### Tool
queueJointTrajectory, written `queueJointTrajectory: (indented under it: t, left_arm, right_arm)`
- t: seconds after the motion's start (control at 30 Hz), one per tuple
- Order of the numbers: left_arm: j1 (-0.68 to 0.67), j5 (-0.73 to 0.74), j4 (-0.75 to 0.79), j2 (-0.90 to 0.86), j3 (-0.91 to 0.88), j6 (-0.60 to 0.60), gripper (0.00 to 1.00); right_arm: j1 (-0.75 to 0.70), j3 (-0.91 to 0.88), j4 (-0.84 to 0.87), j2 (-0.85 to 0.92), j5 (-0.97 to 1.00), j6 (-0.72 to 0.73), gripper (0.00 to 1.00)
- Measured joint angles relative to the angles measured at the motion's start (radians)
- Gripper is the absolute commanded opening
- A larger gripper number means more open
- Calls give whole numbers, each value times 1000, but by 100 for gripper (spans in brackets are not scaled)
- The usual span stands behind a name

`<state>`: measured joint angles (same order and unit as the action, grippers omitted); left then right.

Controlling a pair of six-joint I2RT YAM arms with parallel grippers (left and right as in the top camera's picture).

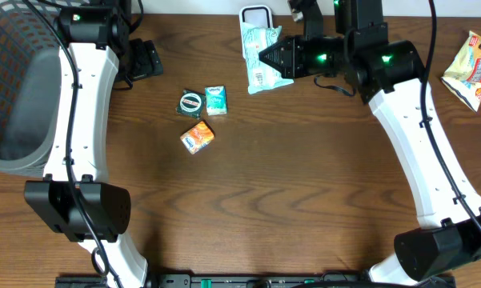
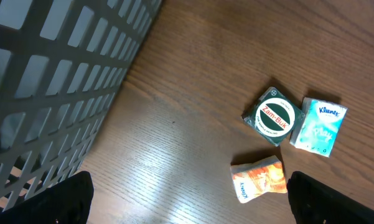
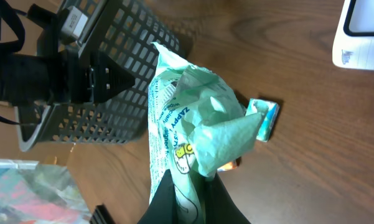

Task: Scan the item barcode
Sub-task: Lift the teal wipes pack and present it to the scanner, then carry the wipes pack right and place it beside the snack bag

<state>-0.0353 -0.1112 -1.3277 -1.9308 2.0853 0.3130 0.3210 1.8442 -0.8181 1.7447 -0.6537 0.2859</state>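
Beside the white scanner (image 1: 254, 14), the green wipes packet (image 1: 258, 76) is pinched at one end by the tightly closed right gripper (image 1: 264, 58). The barcode face, not made out here, should be turned squarely toward the scanner window and held steady. Beyond the jaws, the packet is carried crumpled, just beside the scanner.

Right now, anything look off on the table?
Nothing is spilled or broken. The one oddity is the green wipes pack. It is crumpled and folded over where the right gripper pinches it, beside the white scanner, so its barcode may be creased or hidden.
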Motion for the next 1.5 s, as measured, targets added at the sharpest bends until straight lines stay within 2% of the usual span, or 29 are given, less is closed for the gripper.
queueJointTrajectory:
  t: [0.27,0.53,0.67,0.93,1.07,1.2,1.23,1.27,1.37,1.5]
  left_arm:
    - [0,0,0,0,0,0,98]
    - [0,0,0,0,0,0,98]
    - [0,0,0,0,0,0,98]
    - [0,0,0,0,0,0,98]
    - [0,0,0,0,0,0,98]
    - [0,0,0,0,0,0,98]
    - [0,0,0,0,0,0,98]
    - [0,0,0,0,0,0,98]
    - [0,0,0,0,0,0,98]
    - [0,0,0,0,0,0,98]
  right_arm:
    - [24,0,27,1,0,-107,1]
    - [27,0,60,30,61,-119,1]
    - [35,0,101,94,189,-95,1]
    - [42,-2,360,298,539,-91,1]
    - [43,-7,566,381,747,-227,1]
    - [55,-7,809,461,904,-462,1]
    - [64,-8,878,489,942,-558,1]
    - [67,-8,901,499,949,-586,1]
    - [90,-7,1050,562,991,-811,1]
    - [125,-7,1135,631,1017,-1094,1]
